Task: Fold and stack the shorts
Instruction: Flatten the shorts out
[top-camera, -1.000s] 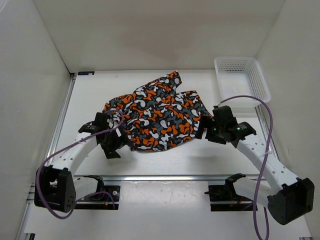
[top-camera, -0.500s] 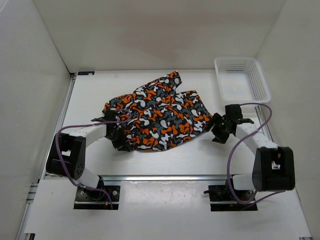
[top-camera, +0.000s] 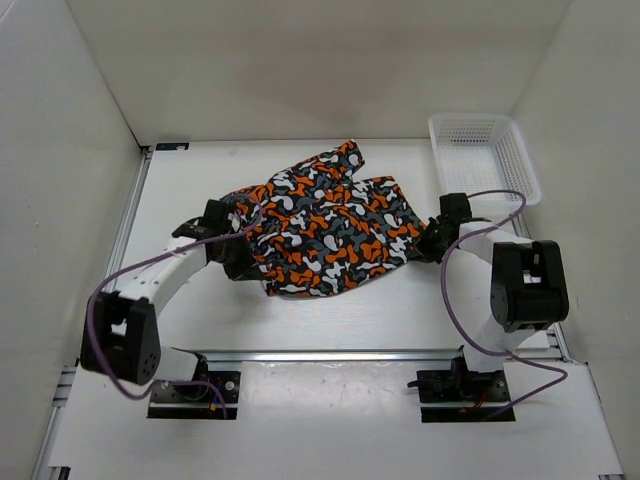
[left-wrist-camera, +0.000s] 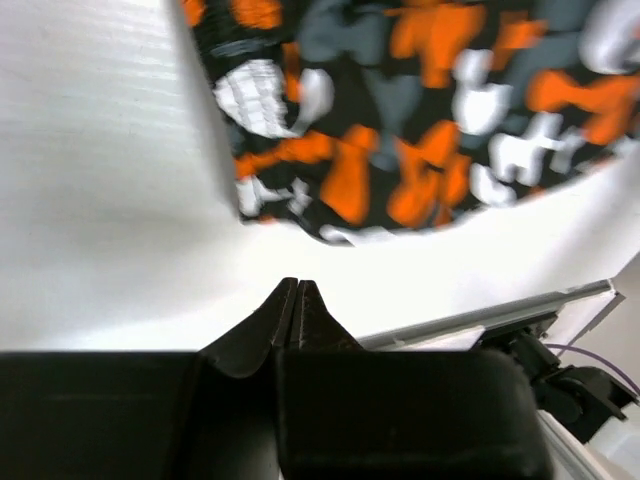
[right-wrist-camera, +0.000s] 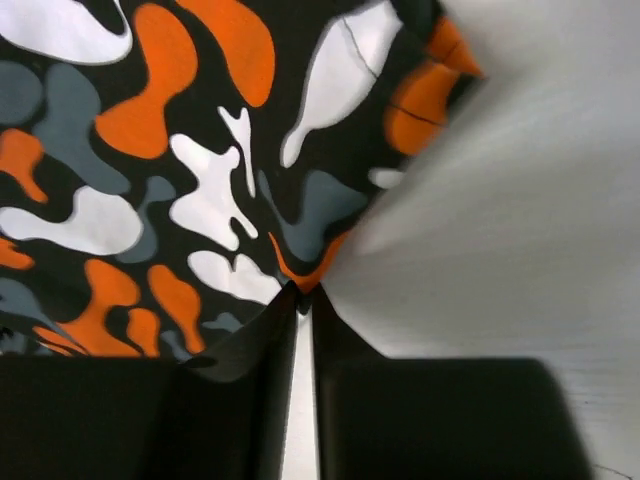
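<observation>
Top external view: soft fabric shorts (top-camera: 325, 225) printed with orange, black, white and grey blotches lie spread and rumpled on the white table (top-camera: 350, 305), between the two grippers. The left gripper (top-camera: 245, 265) sits at the cloth's near left edge. The right gripper (top-camera: 428, 243) is at its right edge. A white plastic mesh basket (top-camera: 484, 118) stands beyond and to the outside of the right gripper, apart from the cloth.

Left wrist view: the left gripper (left-wrist-camera: 298, 292) has its two black fingers pressed together with nothing between them. The shorts (left-wrist-camera: 400, 120) lie just ahead of the tips, blurred, and a strip of bare table (left-wrist-camera: 100, 200) separates the cloth's edge from the fingertips. A metal rail (left-wrist-camera: 480, 320) runs off to one side of the fingers.

Right wrist view: the right gripper (right-wrist-camera: 300, 300) is also drawn together, with only a hairline slit down its length. Its tips meet the hem of the shorts (right-wrist-camera: 150, 150), where the fabric comes to a small orange point right at the fingertips, so it appears to be nipping the edge. The printed cloth fills the area ahead of the fingers and to one side. Bare table (right-wrist-camera: 500, 200), blurred, lies to the other side.
</observation>
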